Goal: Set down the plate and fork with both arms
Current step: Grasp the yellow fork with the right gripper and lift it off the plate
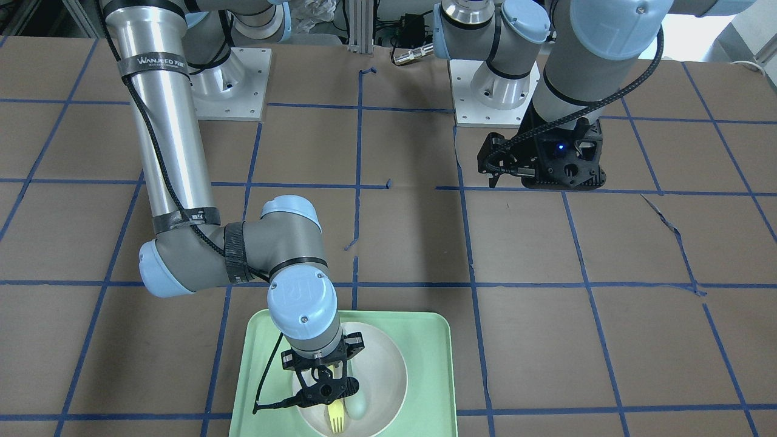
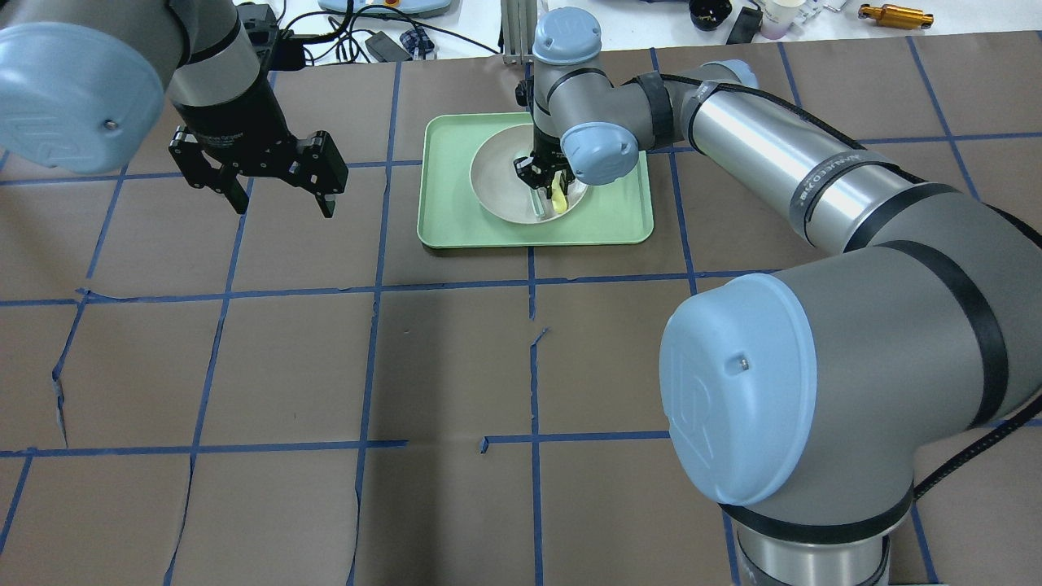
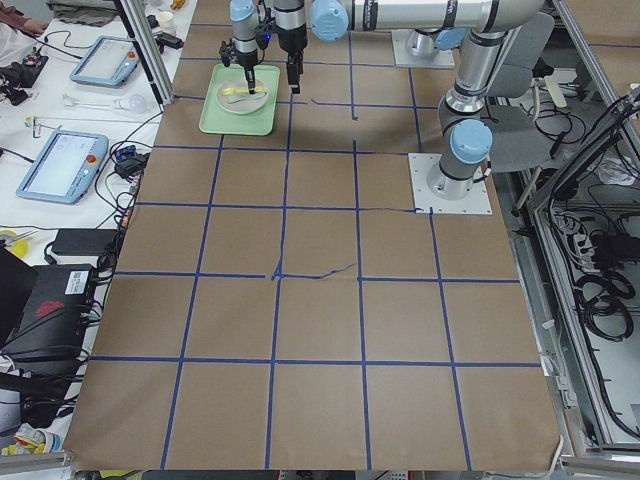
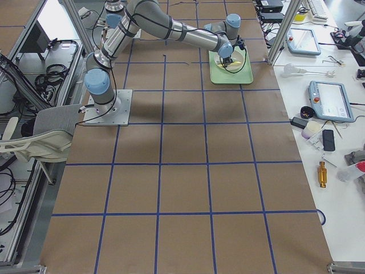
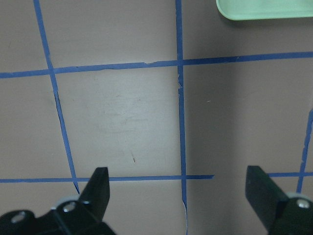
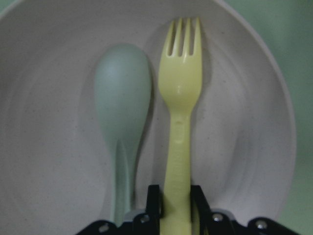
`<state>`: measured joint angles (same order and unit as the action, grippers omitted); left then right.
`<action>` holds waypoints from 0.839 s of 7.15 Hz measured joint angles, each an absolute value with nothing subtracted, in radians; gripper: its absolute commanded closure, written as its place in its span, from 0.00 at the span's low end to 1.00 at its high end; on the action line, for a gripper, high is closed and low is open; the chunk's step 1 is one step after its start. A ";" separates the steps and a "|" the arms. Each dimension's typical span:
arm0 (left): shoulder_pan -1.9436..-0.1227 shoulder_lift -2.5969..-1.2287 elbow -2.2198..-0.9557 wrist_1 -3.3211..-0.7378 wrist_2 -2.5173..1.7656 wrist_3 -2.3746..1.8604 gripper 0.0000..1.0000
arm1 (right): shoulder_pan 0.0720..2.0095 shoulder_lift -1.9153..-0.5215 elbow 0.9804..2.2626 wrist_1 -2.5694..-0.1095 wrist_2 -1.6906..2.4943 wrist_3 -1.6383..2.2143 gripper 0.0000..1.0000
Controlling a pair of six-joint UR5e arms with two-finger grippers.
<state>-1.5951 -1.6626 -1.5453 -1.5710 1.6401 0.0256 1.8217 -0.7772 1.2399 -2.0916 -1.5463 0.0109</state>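
The off-white plate sits on the mint-green tray. In it lie the pale-yellow fork and a grey-green spoon, side by side. My right gripper points down into the plate, closing on the fork's handle. In the right wrist view the fork runs out from between the fingers, tines away, with the spoon to its left. I cannot tell whether the fork is lifted off the plate. My left gripper hangs open and empty above the table, left of the tray.
The table is brown paper with a blue tape grid. The left wrist view shows bare table below my left gripper and a corner of the tray. Tablets, cables and small items lie beyond the table's far edge.
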 measured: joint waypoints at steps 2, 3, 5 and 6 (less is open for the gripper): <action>-1.596 -1.670 -1.549 -1.543 1.641 0.025 0.00 | 1.821 -0.781 1.240 -2.091 -1.546 0.005 0.85; -1.597 -1.672 -1.553 -1.535 1.641 0.025 0.00 | 1.821 -0.783 1.238 -2.090 -1.546 0.006 0.84; -1.600 -1.676 -1.564 -1.513 1.640 0.024 0.00 | 1.811 -0.814 1.236 -2.087 -1.546 0.024 0.84; -1.607 -1.677 -1.566 -1.502 1.640 0.023 0.00 | 1.788 -0.836 1.242 -2.085 -1.546 0.045 0.83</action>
